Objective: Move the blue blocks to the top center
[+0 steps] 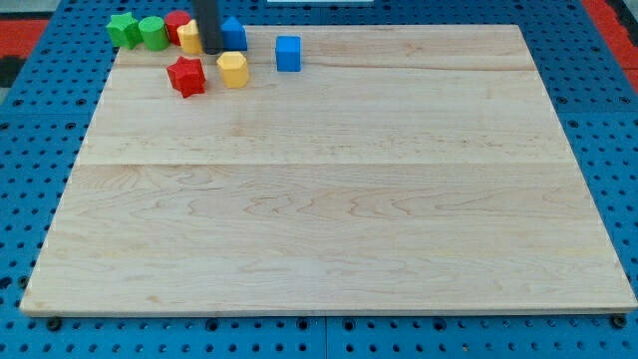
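Note:
Two blue blocks lie near the board's top left. A blue cube [288, 53] sits apart, right of the cluster. A second blue block [234, 35] sits just right of my rod; its shape is partly hidden. My tip [211, 49] rests between that blue block and a yellow block [188, 38], touching or nearly touching both.
A red star-like block [186, 76] and a yellow hexagonal block [232, 69] lie below the tip. Two green blocks [124, 29] [153, 32] and a red block [176, 22] sit at the top left corner. The wooden board [329, 199] lies on a blue pegboard.

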{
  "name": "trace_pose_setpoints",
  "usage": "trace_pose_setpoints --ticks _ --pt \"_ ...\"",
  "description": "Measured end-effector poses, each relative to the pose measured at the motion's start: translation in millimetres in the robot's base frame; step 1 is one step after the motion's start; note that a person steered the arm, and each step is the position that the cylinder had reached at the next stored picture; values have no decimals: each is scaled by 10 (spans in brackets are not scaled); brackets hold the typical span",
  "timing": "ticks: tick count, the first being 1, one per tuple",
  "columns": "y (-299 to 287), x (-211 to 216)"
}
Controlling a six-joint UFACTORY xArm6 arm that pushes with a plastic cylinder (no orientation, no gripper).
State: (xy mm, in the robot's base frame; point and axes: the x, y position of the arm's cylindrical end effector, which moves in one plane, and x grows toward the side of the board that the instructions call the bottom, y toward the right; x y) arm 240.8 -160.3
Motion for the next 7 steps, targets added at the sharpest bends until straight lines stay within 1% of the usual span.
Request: trace_pose_setpoints --ticks 1,2,3,4,5,6,7 --pt "-4 -46" --pt "172 -208" --pt "50 -293" --pt "-24 -492" --pt "504 -464" --pt "1322 -318" --pt "1238 -323"
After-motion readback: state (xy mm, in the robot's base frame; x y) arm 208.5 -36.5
